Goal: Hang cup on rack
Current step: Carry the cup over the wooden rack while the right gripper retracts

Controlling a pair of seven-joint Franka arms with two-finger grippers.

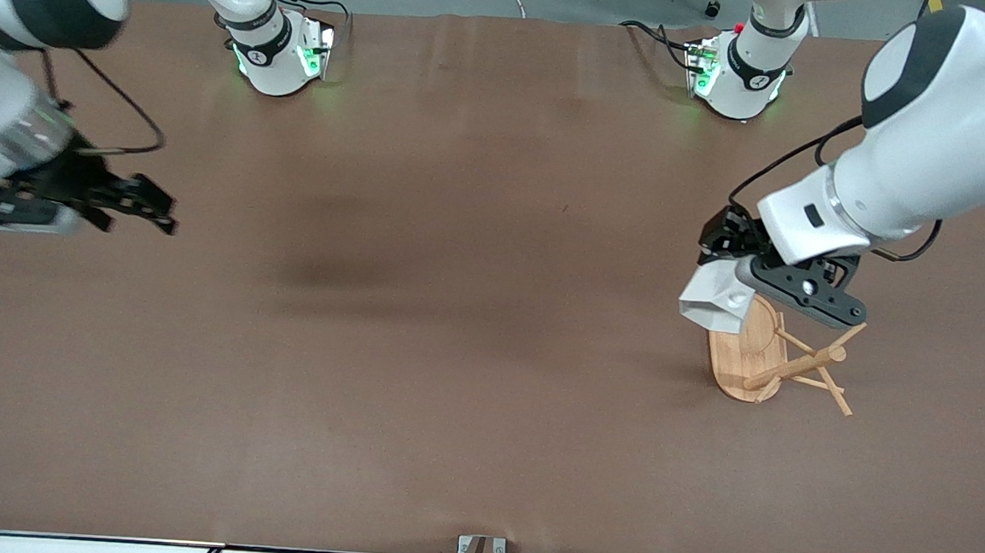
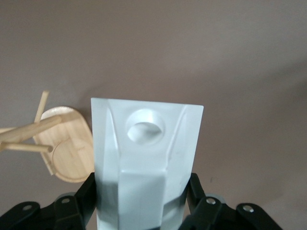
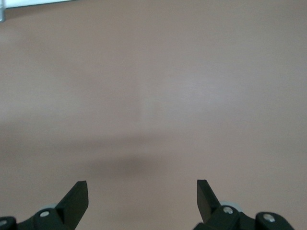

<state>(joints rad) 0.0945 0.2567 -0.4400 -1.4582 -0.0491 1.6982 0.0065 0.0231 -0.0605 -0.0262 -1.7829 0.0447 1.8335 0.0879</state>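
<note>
Left wrist view is showing the left hand [image 2: 144, 201] gripping the white cup [image 2: 146, 158] between its fingers, hanging over the bamboo rack [image 1: 774, 358] standing on the bench [image 1: 456, 308]. The right hand [image 1: 142, 208] is moving, fingers spread wide, well apart from the rack.

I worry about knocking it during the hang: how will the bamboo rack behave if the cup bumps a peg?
The rack looks light and top-heavy, a tall post with thin pegs, so a sideways bump could probably slide or tip it. Its flat oval base should resist somewhat. The left gripper holds the cup over it; the pegs seem slender and might flex.
</note>
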